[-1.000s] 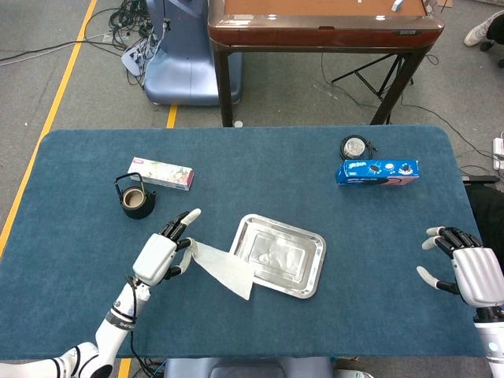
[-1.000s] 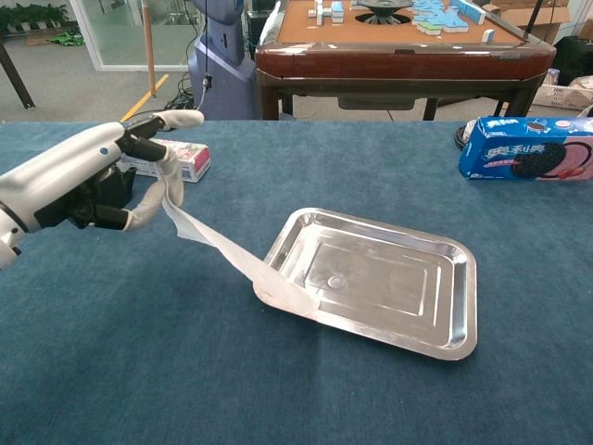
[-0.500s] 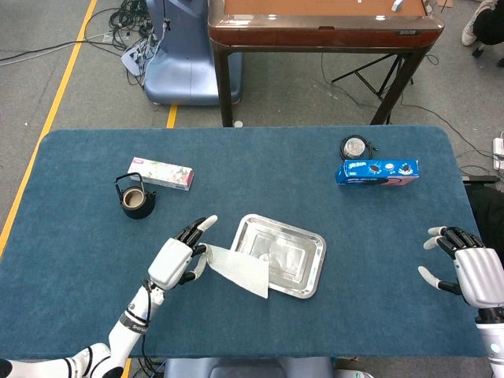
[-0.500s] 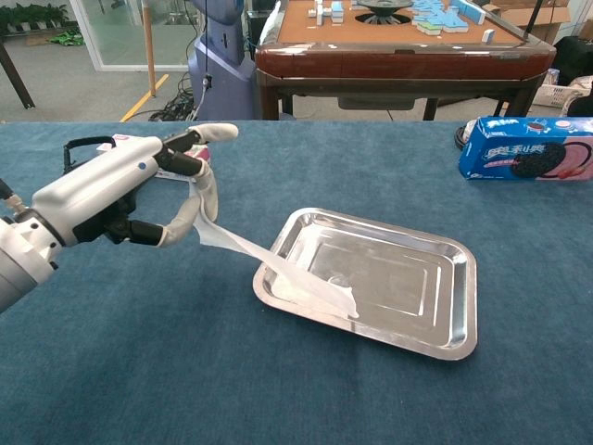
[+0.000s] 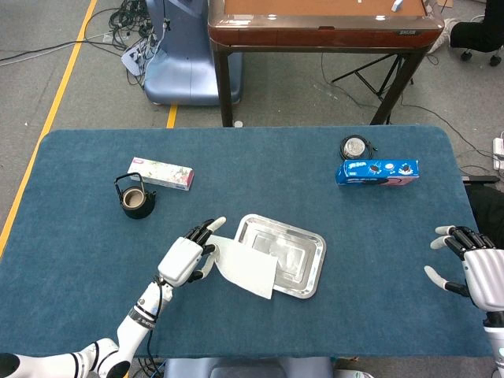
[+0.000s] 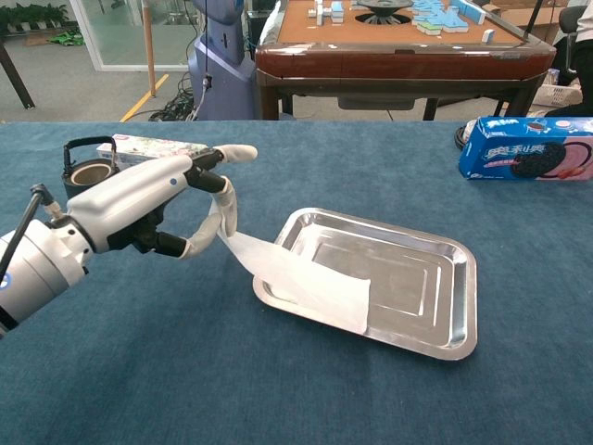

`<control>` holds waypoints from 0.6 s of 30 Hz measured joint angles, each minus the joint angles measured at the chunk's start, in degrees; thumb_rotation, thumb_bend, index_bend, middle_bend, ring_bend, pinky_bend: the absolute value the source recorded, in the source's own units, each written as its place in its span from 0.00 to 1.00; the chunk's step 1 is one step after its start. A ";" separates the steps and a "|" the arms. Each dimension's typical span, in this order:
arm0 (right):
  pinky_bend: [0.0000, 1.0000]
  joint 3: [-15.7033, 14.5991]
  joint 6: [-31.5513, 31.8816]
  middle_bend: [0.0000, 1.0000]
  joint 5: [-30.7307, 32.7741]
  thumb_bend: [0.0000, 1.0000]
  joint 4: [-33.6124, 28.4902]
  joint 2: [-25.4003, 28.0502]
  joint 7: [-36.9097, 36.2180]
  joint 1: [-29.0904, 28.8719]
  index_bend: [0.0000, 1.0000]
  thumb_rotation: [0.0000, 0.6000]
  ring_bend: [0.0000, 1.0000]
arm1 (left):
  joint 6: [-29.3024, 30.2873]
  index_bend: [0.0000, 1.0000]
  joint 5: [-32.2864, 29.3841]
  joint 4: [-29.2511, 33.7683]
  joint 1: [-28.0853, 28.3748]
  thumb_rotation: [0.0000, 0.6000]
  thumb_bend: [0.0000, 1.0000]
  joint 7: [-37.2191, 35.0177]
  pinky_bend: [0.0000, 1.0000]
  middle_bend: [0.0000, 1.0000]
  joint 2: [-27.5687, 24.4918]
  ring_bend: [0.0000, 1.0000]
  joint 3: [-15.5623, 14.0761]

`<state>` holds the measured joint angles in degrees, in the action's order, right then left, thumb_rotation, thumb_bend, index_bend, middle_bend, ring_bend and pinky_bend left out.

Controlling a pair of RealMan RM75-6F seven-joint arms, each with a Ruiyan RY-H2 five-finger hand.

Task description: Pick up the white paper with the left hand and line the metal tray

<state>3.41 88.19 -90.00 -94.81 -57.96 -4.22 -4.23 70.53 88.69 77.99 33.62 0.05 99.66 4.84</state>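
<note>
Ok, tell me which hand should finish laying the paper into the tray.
Left. The left hand already holds the white paper, which drapes over the near-left edge of the metal tray. The right hand sits open, far off at the table's right edge.

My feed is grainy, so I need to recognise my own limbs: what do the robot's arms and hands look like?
The left hand has a glossy white shell, black joints and white-tipped fingers. A thin black cable loops beside its silver-grey wrist, and the head view shows black rings on the white forearm. The right hand has the same white shell and black, white-tipped fingers.
</note>
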 measured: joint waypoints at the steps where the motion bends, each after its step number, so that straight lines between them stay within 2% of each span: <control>1: 0.31 -0.02 0.07 0.32 -0.05 0.20 -0.10 0.14 0.03 0.06 0.45 1.00 0.24 | -0.46 0.56 -0.25 0.30 0.10 1.00 0.29 0.35 0.17 0.05 -0.08 0.00 0.00; 6: 0.31 -0.12 0.42 0.32 -0.30 0.20 -0.63 0.85 -0.03 0.32 0.45 1.00 0.24 | -2.45 0.54 -1.43 2.04 0.63 1.00 0.29 1.93 0.17 0.04 -0.95 0.00 0.15; 15: 0.30 -0.05 1.14 0.32 -0.64 0.20 -0.93 1.38 -0.46 0.69 0.45 1.00 0.24 | -3.53 0.38 -2.61 3.86 0.86 1.00 0.27 3.59 0.17 0.04 -1.65 0.00 0.35; 18: 0.31 -0.08 1.37 0.32 -0.89 0.20 -1.01 1.57 -0.66 0.80 0.45 1.00 0.24 | -3.86 0.36 -2.90 4.36 0.88 1.00 0.27 3.90 0.17 0.04 -1.75 0.00 0.33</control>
<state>3.34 89.56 -90.90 -95.83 -56.38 -4.88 -3.43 66.67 85.78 82.35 34.50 3.95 97.90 5.17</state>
